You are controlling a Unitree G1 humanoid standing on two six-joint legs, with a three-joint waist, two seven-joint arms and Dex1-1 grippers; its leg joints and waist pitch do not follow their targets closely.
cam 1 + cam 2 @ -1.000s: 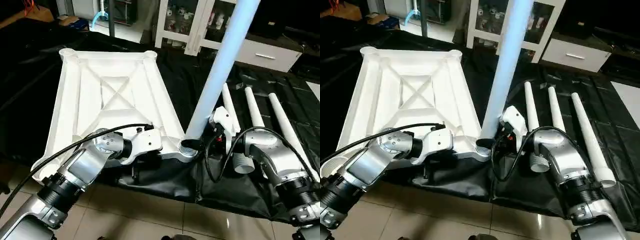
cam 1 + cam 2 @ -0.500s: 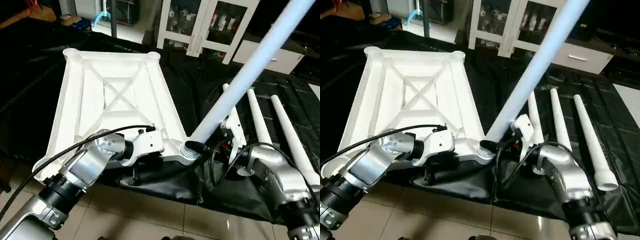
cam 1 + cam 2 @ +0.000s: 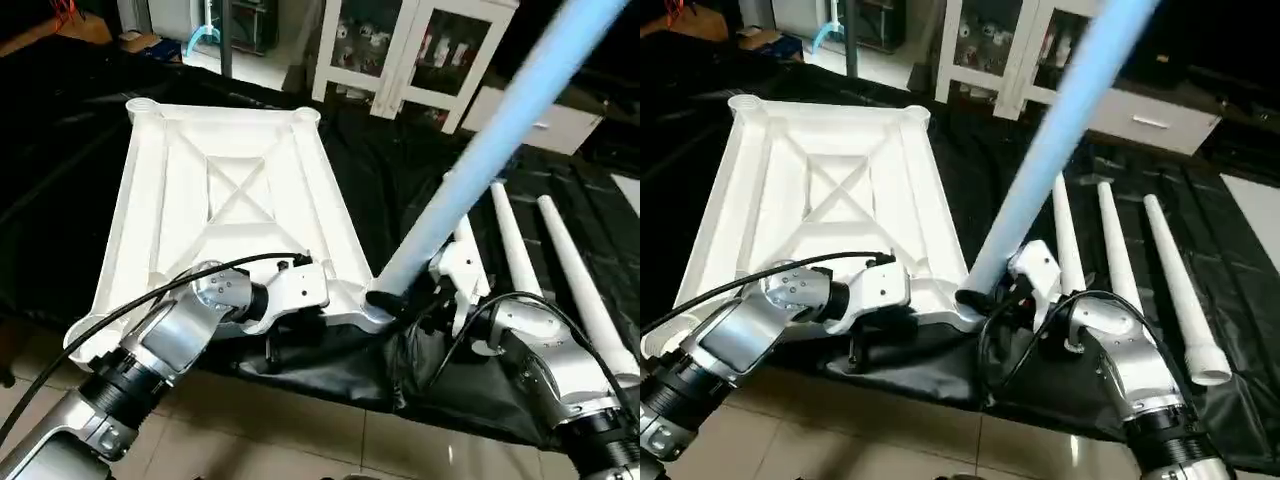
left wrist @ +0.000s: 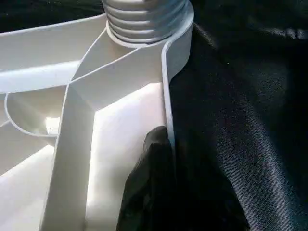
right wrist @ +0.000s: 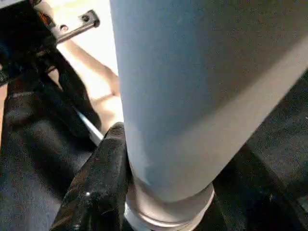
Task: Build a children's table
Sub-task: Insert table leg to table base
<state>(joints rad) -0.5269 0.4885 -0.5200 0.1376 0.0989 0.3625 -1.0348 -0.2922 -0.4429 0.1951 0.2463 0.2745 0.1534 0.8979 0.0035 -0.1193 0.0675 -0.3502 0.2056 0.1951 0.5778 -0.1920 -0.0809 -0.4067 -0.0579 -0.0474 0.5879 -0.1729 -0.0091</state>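
Black sheet (image 3: 400, 190), no legible writing

White table top (image 3: 225, 190), its underside moulded with an X of ribs. Beside it, a leg (image 3: 480, 150) tinted pale blue, and three plain white legs (image 3: 560, 270) on a glossy black sheet (image 3: 400, 180). Beyond the table top, a white cabinet (image 3: 420, 50). Silver forearms (image 3: 160, 345); black fingers (image 4: 149, 183); beige floor tiles (image 3: 300, 430).
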